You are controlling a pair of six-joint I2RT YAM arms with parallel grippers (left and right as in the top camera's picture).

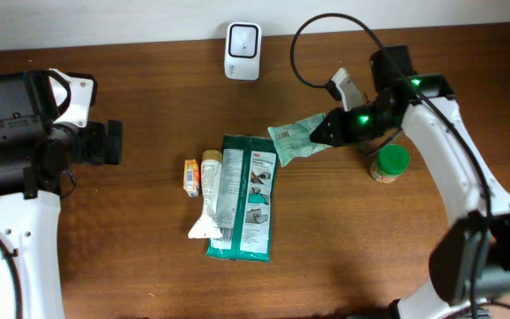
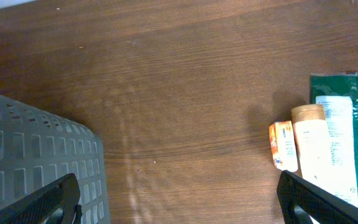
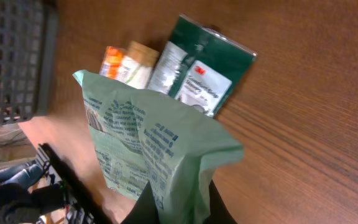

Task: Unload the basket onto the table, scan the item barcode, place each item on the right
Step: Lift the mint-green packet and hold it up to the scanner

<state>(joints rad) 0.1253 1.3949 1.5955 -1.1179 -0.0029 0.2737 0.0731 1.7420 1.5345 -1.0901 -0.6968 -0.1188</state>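
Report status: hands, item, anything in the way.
Left hand open, empty, over the table. Right hand shut on the pale green packet, held above the table. Nothing between packet and white scanner.

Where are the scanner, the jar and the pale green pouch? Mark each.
scanner [image 1: 243, 39]: overhead view, middle of its white face.
jar [image 1: 390, 160]: overhead view, on its green lid.
pouch [image 1: 292, 141]: overhead view, middle of its pale film.

On the tabletop, a small box, tube and flat packet lie side by side, left to right. The scanner stands behind them, a jar to the right, and a pouch is aloft between packet and jar.
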